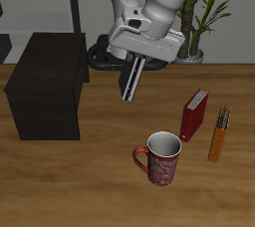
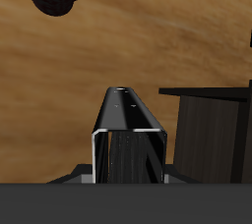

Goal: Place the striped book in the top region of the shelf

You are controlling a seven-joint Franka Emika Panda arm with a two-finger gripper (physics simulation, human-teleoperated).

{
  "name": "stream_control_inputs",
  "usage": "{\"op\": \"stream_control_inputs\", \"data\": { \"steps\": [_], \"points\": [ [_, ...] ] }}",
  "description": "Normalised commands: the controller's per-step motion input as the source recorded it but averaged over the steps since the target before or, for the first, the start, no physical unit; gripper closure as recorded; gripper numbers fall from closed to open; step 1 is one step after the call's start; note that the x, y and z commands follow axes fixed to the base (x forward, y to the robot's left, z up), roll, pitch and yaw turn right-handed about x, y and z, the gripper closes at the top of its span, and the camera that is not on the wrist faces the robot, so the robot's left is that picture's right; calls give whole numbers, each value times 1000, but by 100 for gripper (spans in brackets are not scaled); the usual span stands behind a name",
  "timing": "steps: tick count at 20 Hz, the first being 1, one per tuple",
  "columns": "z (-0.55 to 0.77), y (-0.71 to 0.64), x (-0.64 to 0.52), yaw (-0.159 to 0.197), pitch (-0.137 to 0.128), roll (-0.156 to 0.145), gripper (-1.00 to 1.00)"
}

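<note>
Carriage step in hand: gripper (image 1: 132, 75) clenched on thin black-and-white striped book (image 1: 130, 79), lifted off the tabletop near large near-black wooden shelf (image 1: 45, 87); next move requires travel over its top.

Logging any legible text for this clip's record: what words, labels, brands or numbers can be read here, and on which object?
None can be read.
Striped book, held in the gripper: stripes only, no lettering.
Mug: a speckled red pattern, no words.
Red book and orange book: plain covers and spines at this size, too small to show any title.
Shelf: dark and unmarked.
</note>
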Motion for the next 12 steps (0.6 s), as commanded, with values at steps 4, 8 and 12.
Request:
{"op": "stream_control_inputs", "data": {
  "steps": [4,8,12],
  "points": [
    [-18,135,61,77,21,-84,100],
    [-82,-60,62,67,23,-99,100],
    [7,-53,34,54,-4,-123,100]
  ]
}}
